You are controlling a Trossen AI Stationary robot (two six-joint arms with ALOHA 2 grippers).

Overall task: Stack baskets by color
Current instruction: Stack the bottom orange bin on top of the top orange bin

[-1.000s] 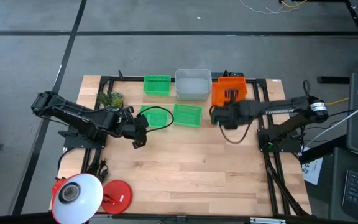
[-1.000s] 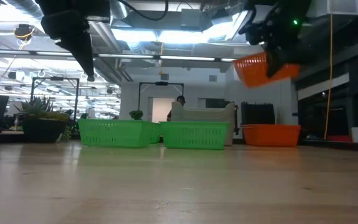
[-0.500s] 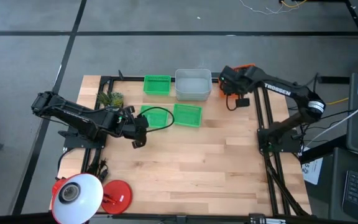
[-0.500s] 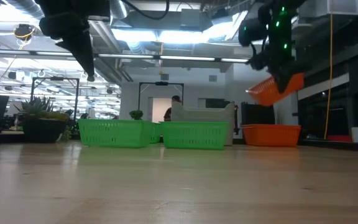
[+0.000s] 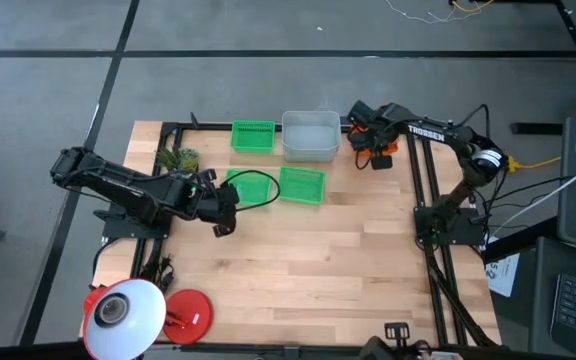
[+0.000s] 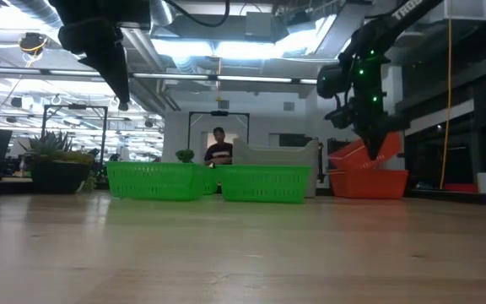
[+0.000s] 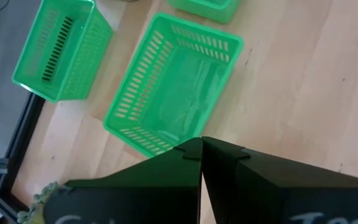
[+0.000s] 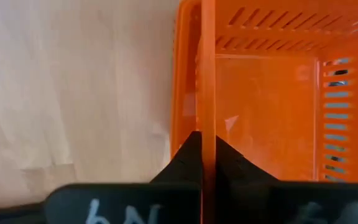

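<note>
I have an orange basket [image 6: 354,157] pinched by its wall in the right gripper [image 8: 201,146], fingers clamped on the rim at the far right of the table [image 5: 298,285]. In the low view it hangs tilted, its lower edge dipping into a second orange basket [image 6: 369,183] that sits flat on the wood; I cannot tell whether the two touch. From above, the arm hides most of both, with only slivers of orange [image 5: 381,148] showing just beside the translucent grey-white basket [image 5: 310,135] at the back edge.

Left of that one sits a green basket [image 5: 253,135]. Two more green baskets lie nearer the middle, side by side: one [image 5: 301,184] below the grey-white one and one [image 5: 251,189] right by my left gripper [image 5: 222,226].

The left gripper is closed tight on nothing, hovering above the wood at that green basket's near edge [image 7: 169,87].

A small plant [image 5: 176,158] stands at the table's left back, and a red lamp base [image 5: 190,312] at the front left corner
</note>
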